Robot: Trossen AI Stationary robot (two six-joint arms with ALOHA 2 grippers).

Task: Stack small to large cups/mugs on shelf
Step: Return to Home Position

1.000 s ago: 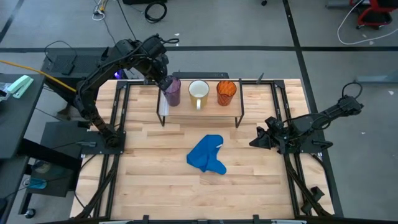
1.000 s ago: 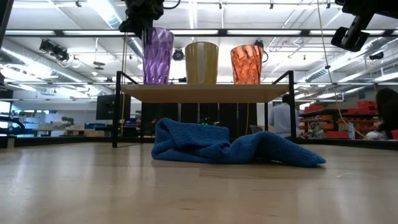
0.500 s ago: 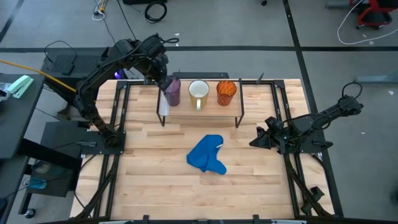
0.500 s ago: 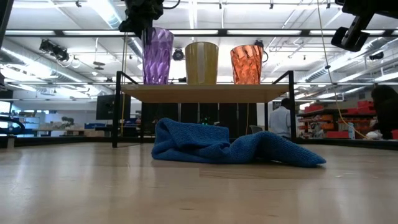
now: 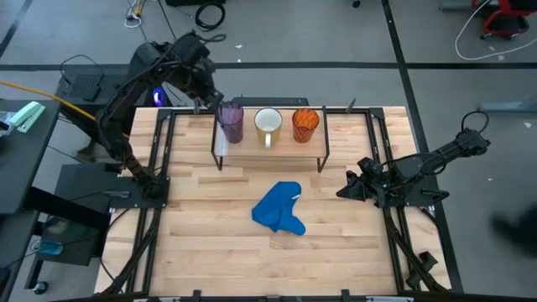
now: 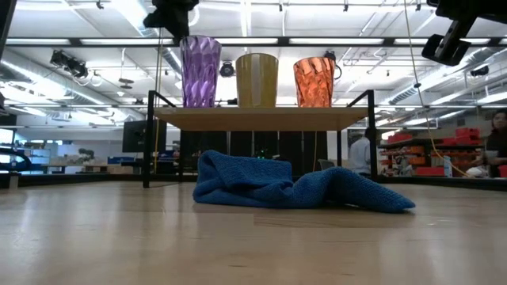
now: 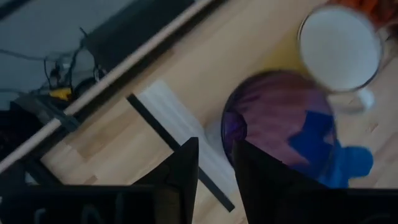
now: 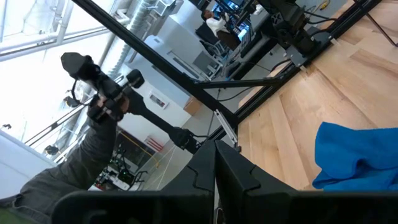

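Three vessels stand upright in a row on the light-wood shelf [image 5: 220, 144]. They are the purple cup [image 5: 231, 122] at the left, the yellow mug [image 5: 268, 124] in the middle and the orange cup [image 5: 305, 123] at the right. My left gripper [image 5: 213, 104] is open and empty, above and just to the far left of the purple cup [image 7: 280, 124], clear of its rim. In the low view it [image 6: 173, 14] hangs above the cup [image 6: 200, 71]. My right gripper [image 5: 346, 191] is shut and empty, over the table's right side.
A crumpled blue cloth [image 5: 279, 210] lies on the table in front of the shelf. The shelf's black wire legs [image 6: 147, 142] stand at its corners. People show in the room behind the table.
My left gripper has let go of the purple cup's rim and has gone up and toward the table's far left. The cup stays upright on the shelf's left end.
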